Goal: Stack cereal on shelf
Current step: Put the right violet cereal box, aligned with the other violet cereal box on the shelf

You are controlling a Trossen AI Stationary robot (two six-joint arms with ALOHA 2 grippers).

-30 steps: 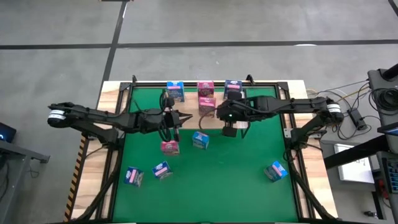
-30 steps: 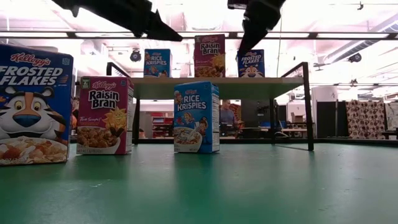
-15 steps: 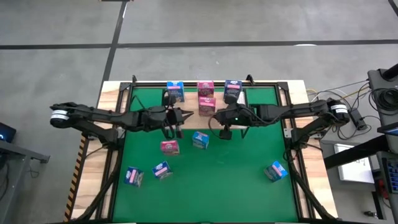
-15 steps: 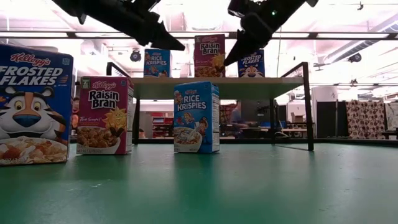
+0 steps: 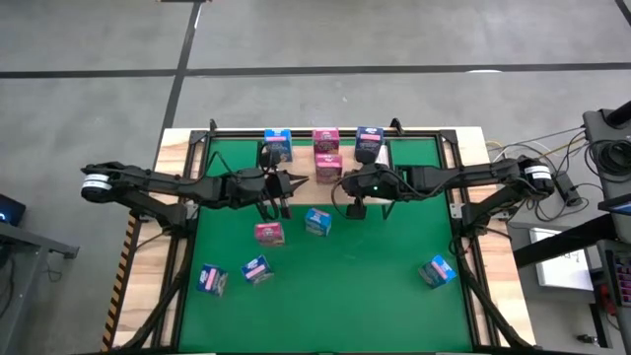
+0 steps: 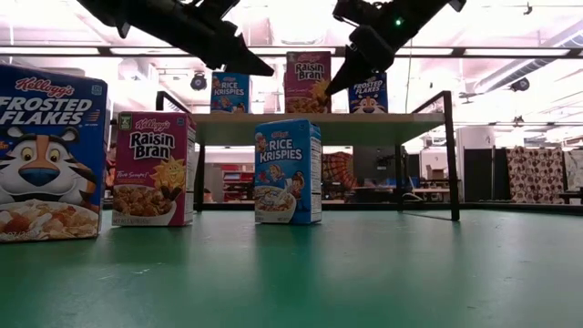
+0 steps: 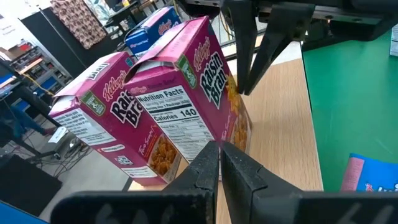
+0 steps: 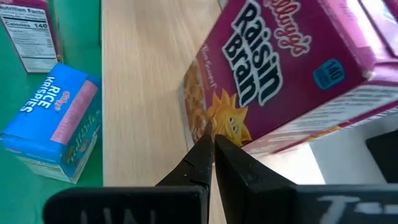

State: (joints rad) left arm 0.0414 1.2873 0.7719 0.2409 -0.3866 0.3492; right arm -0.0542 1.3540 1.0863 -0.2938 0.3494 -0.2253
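Note:
The shelf (image 6: pixel 383 128) stands at the table's far edge. On it stand a light blue box (image 5: pixel 277 145), two pink boxes (image 5: pixel 326 139) (image 5: pixel 328 164) and a dark blue box (image 5: pixel 369 142). The nearer pink box (image 7: pixel 186 106) (image 8: pixel 280 68) lies between my grippers. My left gripper (image 5: pixel 292 182) is shut, a little to that box's left. My right gripper (image 5: pixel 341 186) is shut, its tips at the box's near lower edge. Several more boxes stand on the green mat, among them a pink one (image 5: pixel 268 233) and a light blue one (image 5: pixel 317 221). My right gripper has its shut fingertips (image 8: pixel 205 146) at the lower front edge of the nearer pink box (image 8: pixel 214 118), coming from the table's right and near side. I cannot tell whether they touch it. The box stands upright on the shelf board (image 8: pixel 143 93).
On the mat stand two dark blue boxes at the near left, and a light blue box (image 5: pixel 435 270) at the near right. The shelf's black frame posts (image 6: pixel 449 155) rise at its ends.
My right gripper has gone toward the table's left edge and down, to the nearer pink box on the shelf. My left gripper has gone slightly down and toward that box. The boxes stay where they were.

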